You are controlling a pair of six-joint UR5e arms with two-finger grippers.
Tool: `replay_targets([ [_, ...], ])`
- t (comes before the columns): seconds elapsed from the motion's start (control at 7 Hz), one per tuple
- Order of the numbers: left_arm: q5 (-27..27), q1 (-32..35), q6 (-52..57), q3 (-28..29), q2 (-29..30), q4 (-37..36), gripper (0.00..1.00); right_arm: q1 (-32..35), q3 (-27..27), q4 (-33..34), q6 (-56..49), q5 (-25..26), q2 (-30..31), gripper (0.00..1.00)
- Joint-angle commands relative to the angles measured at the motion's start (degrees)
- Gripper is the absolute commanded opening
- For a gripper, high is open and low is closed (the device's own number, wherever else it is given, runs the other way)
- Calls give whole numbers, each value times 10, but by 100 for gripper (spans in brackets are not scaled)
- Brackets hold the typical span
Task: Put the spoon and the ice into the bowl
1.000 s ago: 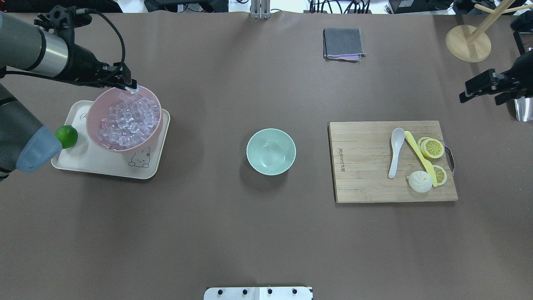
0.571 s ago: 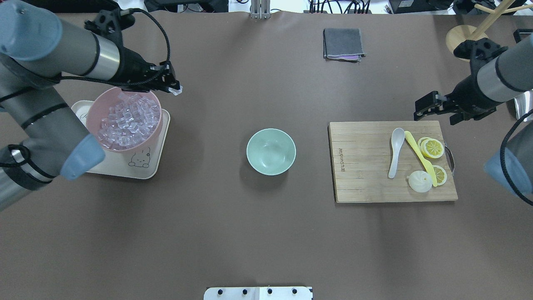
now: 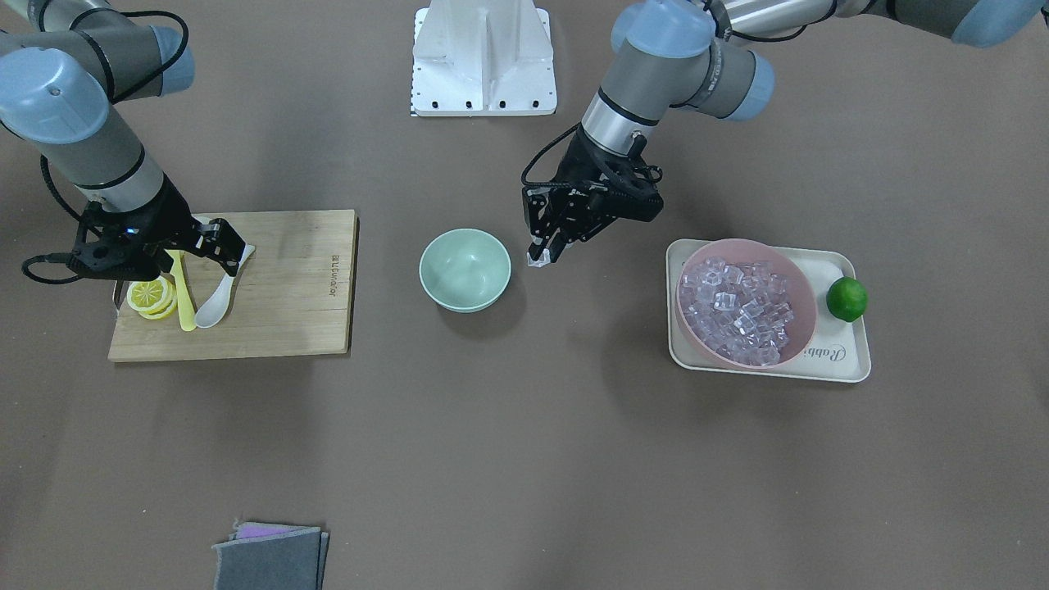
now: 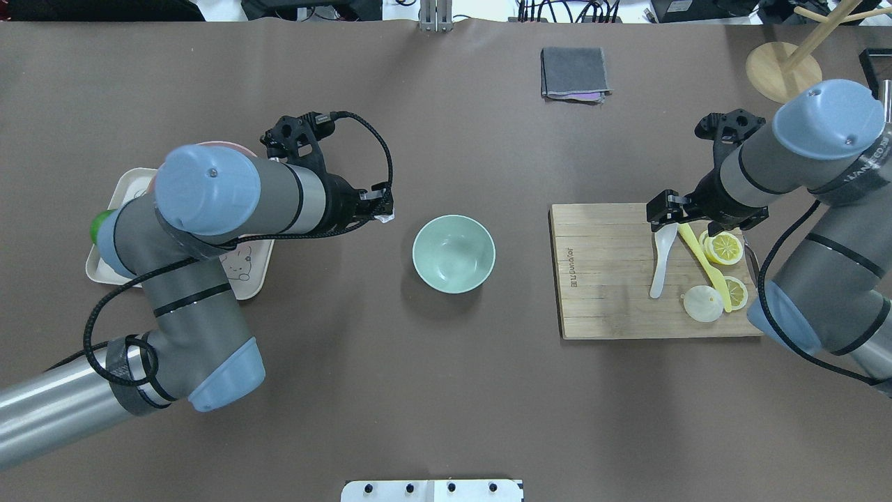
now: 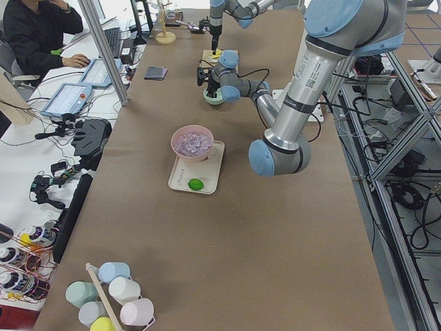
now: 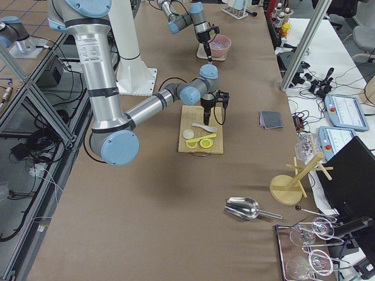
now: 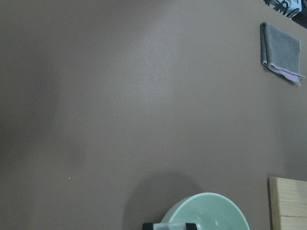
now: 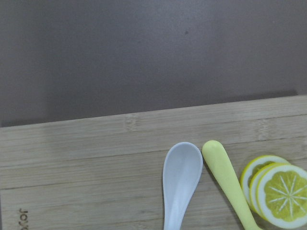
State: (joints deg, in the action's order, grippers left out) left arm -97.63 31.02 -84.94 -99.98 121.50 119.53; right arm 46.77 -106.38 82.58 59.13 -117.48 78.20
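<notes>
Our left pincer (image 3: 542,254) is clamped on an ice cube (image 4: 384,217) beside the mint-green bowl (image 3: 465,270) — we release only over its centre; right pincer (image 4: 686,217), apart, hovers over the soup spoon (image 4: 662,254).

You're facing a long table (image 4: 446,390) wearing a brown cover.
In your left-end view, a white desk (image 5: 24,148) is running along it at 9 o'clock, an aluminium post (image 5: 103,52) is rising at 11, and grey floor (image 5: 413,303) is showing at 4.
</notes>
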Motion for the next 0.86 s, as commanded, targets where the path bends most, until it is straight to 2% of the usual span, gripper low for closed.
replay_targets([
  [0.0, 16, -14, -3, -1, 2, 0, 0, -24, 15, -1, 21, 17, -9, 86],
  [0.29, 17, -14, -3, 0, 6, 0, 0, -34, 34, -11, 21, 20, -9, 83],
  [0.43, 17, -15, -3, 0, 6, 0, 0, -35, 61, -49, 22, 20, -9, 83],
  [0.71, 17, -15, -2, 0, 7, 0, 0, -34, 64, -58, 24, 19, -8, 80],
])
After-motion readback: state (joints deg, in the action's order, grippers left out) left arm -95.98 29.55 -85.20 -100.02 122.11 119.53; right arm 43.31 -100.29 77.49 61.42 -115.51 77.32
